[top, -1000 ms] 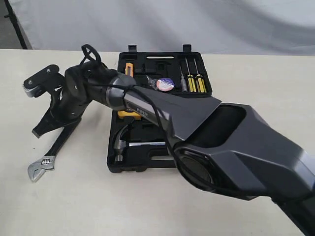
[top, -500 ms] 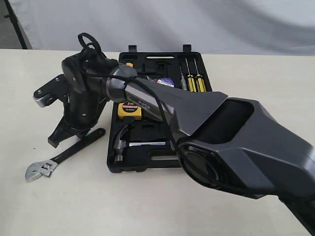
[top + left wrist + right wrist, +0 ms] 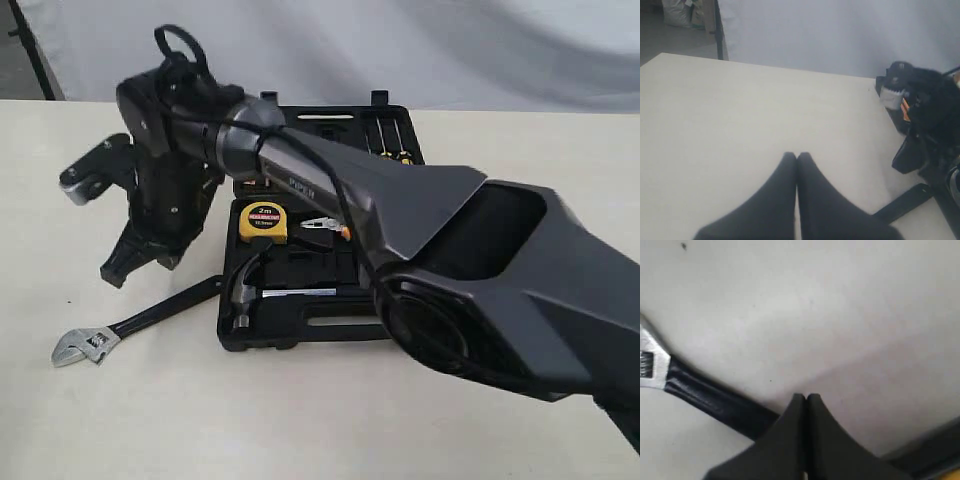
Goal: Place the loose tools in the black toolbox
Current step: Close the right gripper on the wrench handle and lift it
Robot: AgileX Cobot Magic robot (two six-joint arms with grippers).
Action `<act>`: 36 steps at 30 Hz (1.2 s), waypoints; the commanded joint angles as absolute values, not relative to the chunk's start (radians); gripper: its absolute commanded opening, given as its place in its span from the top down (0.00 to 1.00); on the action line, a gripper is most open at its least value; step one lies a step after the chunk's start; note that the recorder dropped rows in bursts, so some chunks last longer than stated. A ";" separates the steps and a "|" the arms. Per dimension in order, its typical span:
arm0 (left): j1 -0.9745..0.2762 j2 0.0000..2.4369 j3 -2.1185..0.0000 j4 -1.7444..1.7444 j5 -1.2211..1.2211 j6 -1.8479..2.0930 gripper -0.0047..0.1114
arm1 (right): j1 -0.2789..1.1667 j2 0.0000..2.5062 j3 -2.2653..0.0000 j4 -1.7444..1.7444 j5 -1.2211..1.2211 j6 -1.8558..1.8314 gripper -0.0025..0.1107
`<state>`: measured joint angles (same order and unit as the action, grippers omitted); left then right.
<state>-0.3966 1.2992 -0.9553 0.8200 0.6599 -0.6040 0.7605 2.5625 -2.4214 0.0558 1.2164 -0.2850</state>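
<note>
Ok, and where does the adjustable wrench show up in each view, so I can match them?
Exterior: adjustable wrench lies on the table, left of the black toolbox, head toward lower left.
Left wrist: only a black stretch of its handle, in the picture's lower right corner.
Right wrist: silver head at the picture's left edge, handle running behind the fingertips.
Shared landmark: the shut right gripper, over the handle.

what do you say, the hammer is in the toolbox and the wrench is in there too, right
Not quite. The hammer is in the toolbox, but the wrench is not: it lies on the table to the left of the box, as the exterior view shows.
</note>
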 commanded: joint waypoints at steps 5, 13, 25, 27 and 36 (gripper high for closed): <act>-0.393 1.291 -0.946 0.806 0.643 -0.614 0.95 | 0.761 2.529 -2.423 0.238 1.203 -0.594 0.98; -0.393 1.291 -0.946 0.806 0.643 -0.614 0.95 | 0.784 2.580 -2.423 0.252 1.221 -1.108 0.54; -0.393 1.291 -0.946 0.806 0.643 -0.614 0.95 | 0.795 2.637 -2.423 0.269 1.221 -1.168 0.46; -0.393 1.291 -0.946 0.806 0.643 -0.614 0.95 | 0.795 2.650 -2.423 0.269 1.221 -1.186 0.46; -0.393 1.291 -0.946 0.806 0.643 -0.614 0.95 | 0.795 2.717 -2.423 0.263 1.221 -1.154 0.89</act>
<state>-0.3966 1.2992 -0.9553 0.8200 0.6599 -0.6040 0.7929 2.6711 -2.4373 0.3048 1.2297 -1.1783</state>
